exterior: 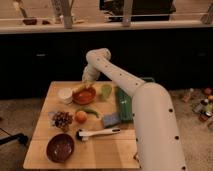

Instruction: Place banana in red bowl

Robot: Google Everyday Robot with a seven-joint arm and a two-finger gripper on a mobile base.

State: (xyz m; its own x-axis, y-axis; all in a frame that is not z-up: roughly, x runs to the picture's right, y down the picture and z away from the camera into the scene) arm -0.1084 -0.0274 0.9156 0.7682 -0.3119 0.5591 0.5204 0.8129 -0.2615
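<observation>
The red bowl (pixel 85 96) stands at the back of the wooden table (pixel 115 150), between a white cup and a green cup. The pale-yellow banana (pixel 79 89) lies at the bowl's back-left rim, partly inside it. My gripper (pixel 86 80) hangs just above the bowl's back edge, right over the banana. The arm comes in from the right and bends down to it. I cannot tell whether the gripper touches the banana.
A white cup (pixel 65 94) stands left of the bowl and a green cup (pixel 106 91) to its right. A green tray (pixel 124 104) lies further right. In front lie a curved green vegetable (pixel 90 111), an orange (pixel 80 116), a blue sponge (pixel 111 120), a brush (pixel 98 133) and a maroon bowl (pixel 60 147).
</observation>
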